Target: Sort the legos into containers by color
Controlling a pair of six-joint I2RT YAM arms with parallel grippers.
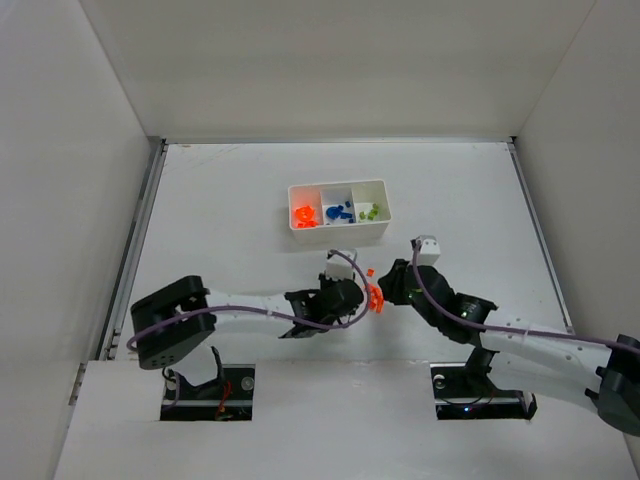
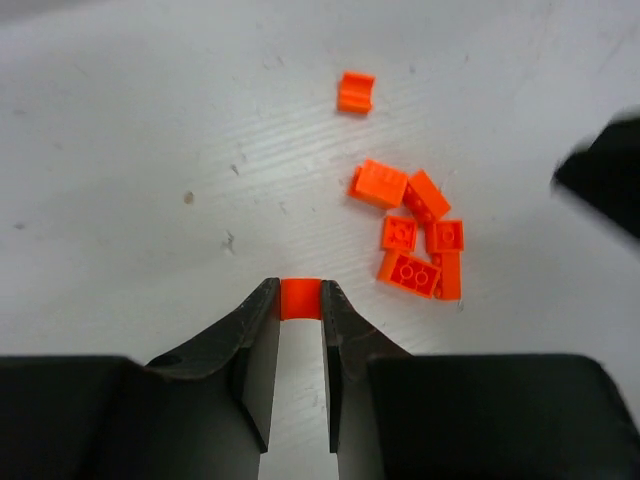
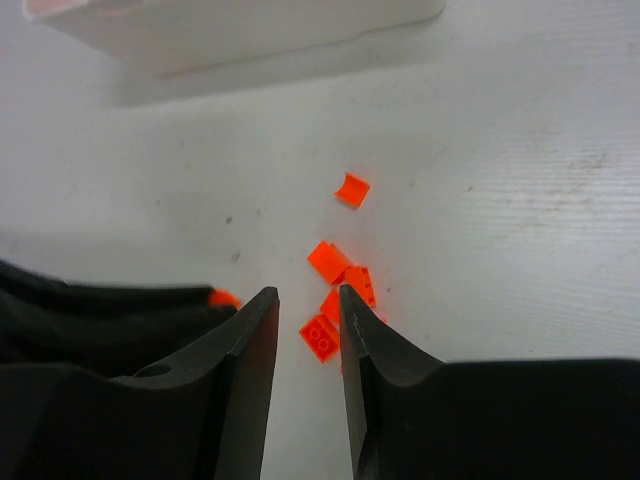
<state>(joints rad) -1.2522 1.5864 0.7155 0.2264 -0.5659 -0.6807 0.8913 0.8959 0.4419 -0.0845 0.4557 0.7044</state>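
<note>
My left gripper (image 2: 300, 290) is shut on one small orange lego (image 2: 300, 298), pinched at its fingertips just above the table. A cluster of several orange legos (image 2: 420, 245) lies right beside it, with a lone orange brick (image 2: 355, 92) farther off. My right gripper (image 3: 305, 297) hangs open over the same cluster (image 3: 340, 270), with one flat brick (image 3: 320, 337) showing between its fingers, which do not grip it. From above, both grippers meet at the orange heap (image 1: 375, 298). The white tray (image 1: 338, 237) holds orange (image 1: 303, 216), blue (image 1: 337, 212) and green (image 1: 367, 211) legos in separate containers.
The tray's near wall (image 3: 250, 30) stands just beyond the lone brick (image 3: 351, 189). The two arms' fingers are very close together; the left one (image 3: 110, 320) fills the right wrist view's left side. White walls enclose the table.
</note>
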